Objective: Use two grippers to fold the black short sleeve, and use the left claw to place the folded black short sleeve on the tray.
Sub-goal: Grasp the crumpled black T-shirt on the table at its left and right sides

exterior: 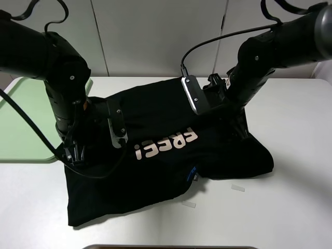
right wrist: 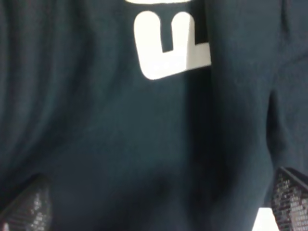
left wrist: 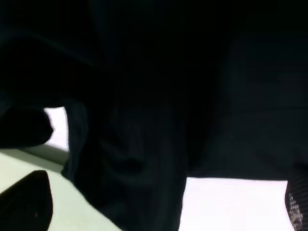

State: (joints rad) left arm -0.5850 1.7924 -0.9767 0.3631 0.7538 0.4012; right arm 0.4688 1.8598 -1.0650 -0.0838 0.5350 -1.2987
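Shirt [exterior: 155,176] soft, light, floppy. My left pincer [left wrist: 161,204] & right pincer [right wrist: 158,199] both released over it; I wd pinch hem corners.

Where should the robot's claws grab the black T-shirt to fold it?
Probably at its outer edges, coming down from above: the black T-shirt lies spread out on the table, so only a pinched-up edge offers a hold. The left claw suits the left edge, the right claw the right edge.
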